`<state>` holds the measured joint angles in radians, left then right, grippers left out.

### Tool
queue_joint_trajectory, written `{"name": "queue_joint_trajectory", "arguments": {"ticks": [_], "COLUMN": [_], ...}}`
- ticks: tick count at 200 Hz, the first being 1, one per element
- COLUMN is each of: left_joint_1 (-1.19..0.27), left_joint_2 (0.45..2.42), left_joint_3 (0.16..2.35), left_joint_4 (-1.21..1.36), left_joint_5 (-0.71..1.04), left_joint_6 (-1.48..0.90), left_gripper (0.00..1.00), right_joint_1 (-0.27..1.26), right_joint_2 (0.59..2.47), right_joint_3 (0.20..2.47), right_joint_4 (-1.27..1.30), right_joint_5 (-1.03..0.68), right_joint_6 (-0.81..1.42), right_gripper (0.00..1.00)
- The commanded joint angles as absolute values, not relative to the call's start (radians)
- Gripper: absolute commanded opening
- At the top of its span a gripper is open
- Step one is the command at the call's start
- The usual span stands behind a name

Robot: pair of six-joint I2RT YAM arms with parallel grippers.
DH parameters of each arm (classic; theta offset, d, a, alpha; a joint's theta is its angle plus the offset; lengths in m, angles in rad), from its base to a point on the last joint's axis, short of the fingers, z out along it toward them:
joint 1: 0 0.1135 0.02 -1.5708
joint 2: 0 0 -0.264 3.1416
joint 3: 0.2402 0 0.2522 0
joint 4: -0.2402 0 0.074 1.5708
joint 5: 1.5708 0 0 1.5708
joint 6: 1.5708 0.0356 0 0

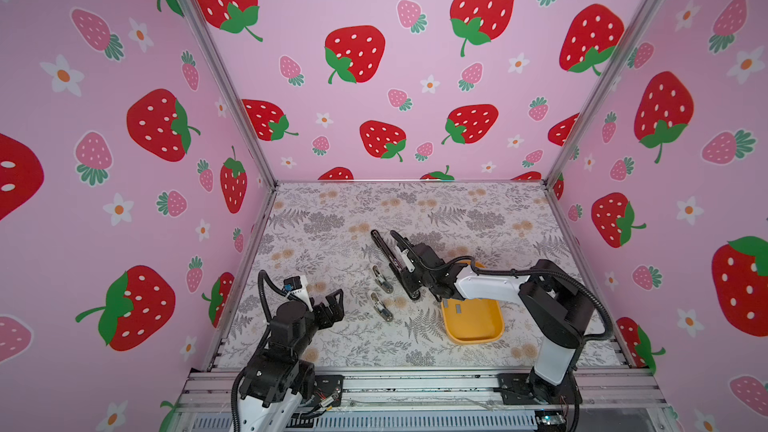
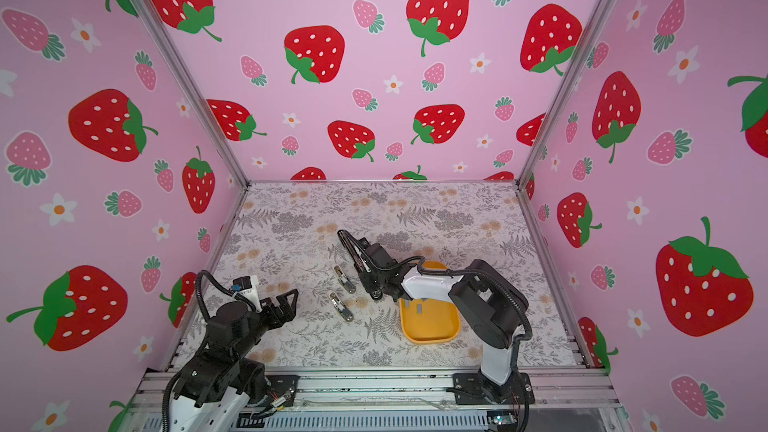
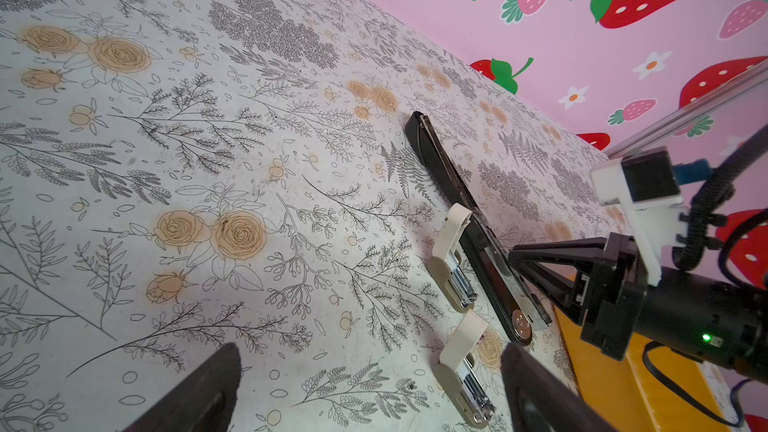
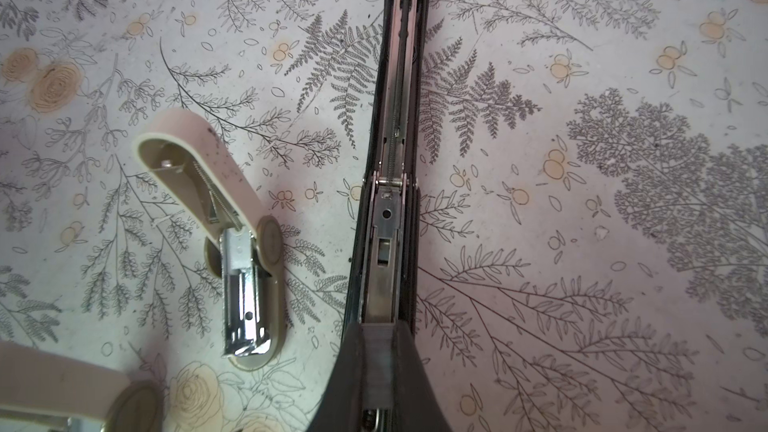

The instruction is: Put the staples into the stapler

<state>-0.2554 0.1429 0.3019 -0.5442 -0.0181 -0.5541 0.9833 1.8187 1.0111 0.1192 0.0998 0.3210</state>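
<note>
R gripper (image 4: 377,332) closed on staples (image 4: 377,367) at open stapler (image 4: 386,218) channel, L gripper (image 1: 336,297) open, well apart

Both top views look down on the whole desk (image 1: 311,209) from its front; both wrist views show the stapler (image 3: 446,184) closely.

We see pink walls (image 1: 374,2) printed with red and pink strawberries, green leaves and white, orange-centred flowers. The table (image 1: 332,209) is pale, with grey ferns and tan roses. The stapler (image 4: 401,76) is black with a silver channel, and the staples (image 4: 377,363) are grey. The tray (image 1: 473,326) is yellow. The small staplers (image 1: 382,280) are cream and silver, the arms (image 1: 494,286) black and white.
</note>
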Motion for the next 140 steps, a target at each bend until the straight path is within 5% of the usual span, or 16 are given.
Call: {"name": "queue_joint_trajectory", "arguments": {"ticks": [1,140], "left_joint_1": [-0.258,-0.259], "left_joint_2": [0.138,0.138], "left_joint_3": [0.293,0.293], "left_joint_4": [-0.557,-0.556], "left_joint_5": [-0.032,-0.032], "left_joint_6": [-0.563,-0.565], "left_gripper": [0.99,0.99], "right_joint_1": [0.979,0.980], "right_joint_2": [1.844,1.796], "right_joint_3": [1.021,1.000], "right_joint_4": [0.120,0.138], "right_joint_5": [0.095,0.098], "right_joint_6": [0.333,0.336], "right_gripper": [0.00,0.00]}}
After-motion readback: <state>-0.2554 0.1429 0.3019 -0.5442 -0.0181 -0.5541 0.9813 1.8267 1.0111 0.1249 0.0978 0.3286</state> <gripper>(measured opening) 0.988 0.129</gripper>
